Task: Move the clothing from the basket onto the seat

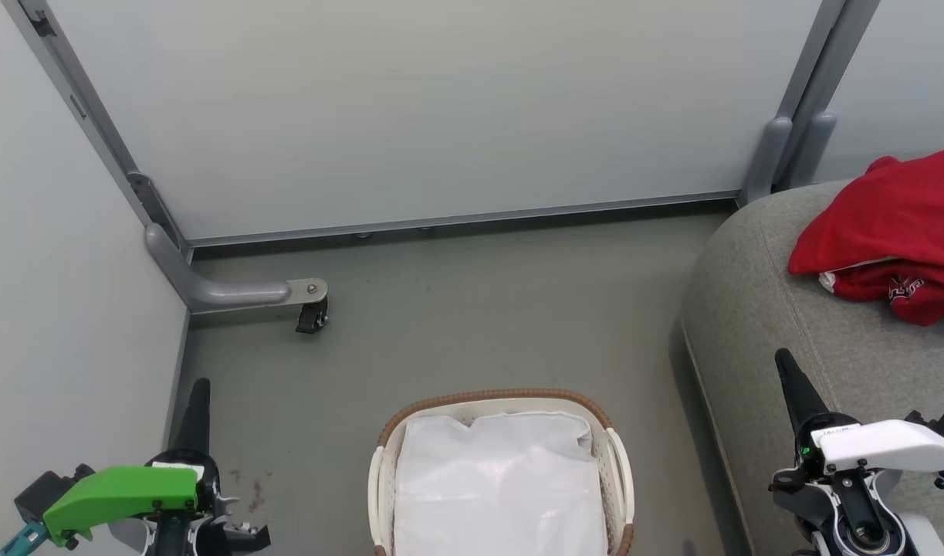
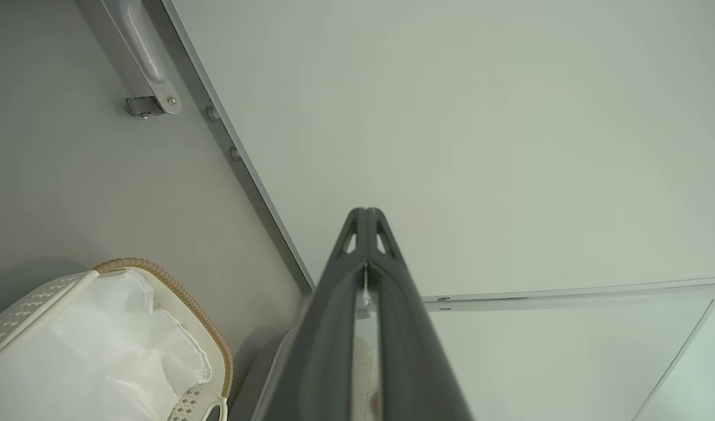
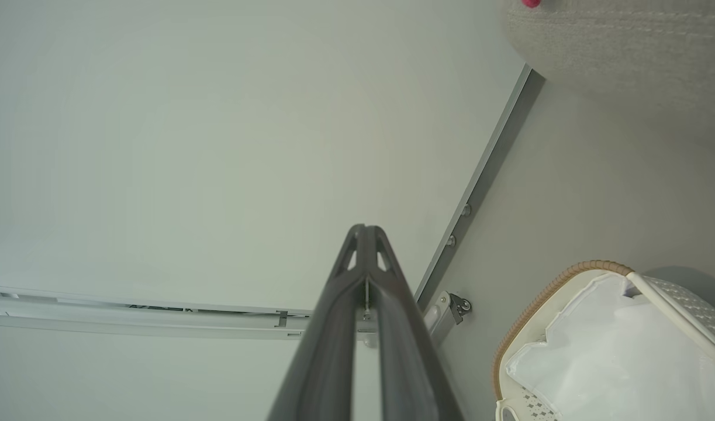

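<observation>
Closest to where I stand are the robot's two arms, low and apart on either side of the oval white plastic laundry basket with the brown woven rim [image 1: 502, 396]. The left pincer [image 1: 200, 394], under its green housing, points up over the grey floor [image 1: 479, 309]; its wrist view has the two dark fingers pressed together with nothing between them. The right pincer [image 1: 788, 369], under a white housing, is likewise pressed together and empty, its tip over the near edge of the large grey upholstered sofa seat [image 1: 757, 309].

The red fabric garment with white trim and small lettering [image 1: 888, 224] lies crumpled on top of that seat, well apart from both pincers. It runs off the right edge of the head view, so I cannot tell how its far side sits. The basket holds only its plain white fabric liner [image 1: 499, 479] — no red anywhere in it.

By my reckoning the moving step is finished. What comes next calls for little: keep both arms clear of the garment and the basket rim — and perhaps look further right to confirm that no part of the garment hangs off the cushion.
</observation>
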`<state>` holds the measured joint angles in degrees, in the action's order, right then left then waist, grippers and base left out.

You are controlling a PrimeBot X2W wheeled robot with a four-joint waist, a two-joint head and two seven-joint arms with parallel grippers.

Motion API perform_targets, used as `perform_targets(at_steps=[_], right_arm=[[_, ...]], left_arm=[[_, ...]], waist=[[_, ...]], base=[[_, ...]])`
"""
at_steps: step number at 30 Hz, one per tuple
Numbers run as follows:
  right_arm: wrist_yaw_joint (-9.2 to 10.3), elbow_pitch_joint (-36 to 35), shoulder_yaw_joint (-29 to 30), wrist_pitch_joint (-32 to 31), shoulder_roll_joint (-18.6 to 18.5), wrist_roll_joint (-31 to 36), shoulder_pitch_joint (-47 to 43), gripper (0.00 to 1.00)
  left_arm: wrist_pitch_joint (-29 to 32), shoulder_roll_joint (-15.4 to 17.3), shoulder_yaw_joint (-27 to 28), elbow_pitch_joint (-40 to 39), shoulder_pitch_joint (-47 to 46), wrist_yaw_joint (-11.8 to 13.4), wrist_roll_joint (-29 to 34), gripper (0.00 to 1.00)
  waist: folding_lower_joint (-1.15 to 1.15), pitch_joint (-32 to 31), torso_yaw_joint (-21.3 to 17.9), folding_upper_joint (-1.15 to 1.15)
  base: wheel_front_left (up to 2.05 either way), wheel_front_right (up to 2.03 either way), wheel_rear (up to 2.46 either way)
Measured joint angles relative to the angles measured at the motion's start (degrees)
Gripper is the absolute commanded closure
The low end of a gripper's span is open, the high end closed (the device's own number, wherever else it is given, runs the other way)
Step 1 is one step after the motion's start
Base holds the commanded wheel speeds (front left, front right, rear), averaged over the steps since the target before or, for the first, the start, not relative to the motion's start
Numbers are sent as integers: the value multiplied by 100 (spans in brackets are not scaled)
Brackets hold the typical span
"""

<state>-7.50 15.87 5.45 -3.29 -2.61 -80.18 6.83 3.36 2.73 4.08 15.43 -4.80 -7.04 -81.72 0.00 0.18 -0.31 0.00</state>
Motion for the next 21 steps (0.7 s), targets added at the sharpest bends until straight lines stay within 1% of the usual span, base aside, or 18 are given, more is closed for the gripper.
perform_targets(at_steps=[21], right_arm=[[0, -129, 77, -231, -5, -865, -24, 100]], left_arm=[[223, 1, 171, -87, -73, -10, -750, 100]], waist=[[0, -1, 22, 0]], base=[[0, 0, 0]])
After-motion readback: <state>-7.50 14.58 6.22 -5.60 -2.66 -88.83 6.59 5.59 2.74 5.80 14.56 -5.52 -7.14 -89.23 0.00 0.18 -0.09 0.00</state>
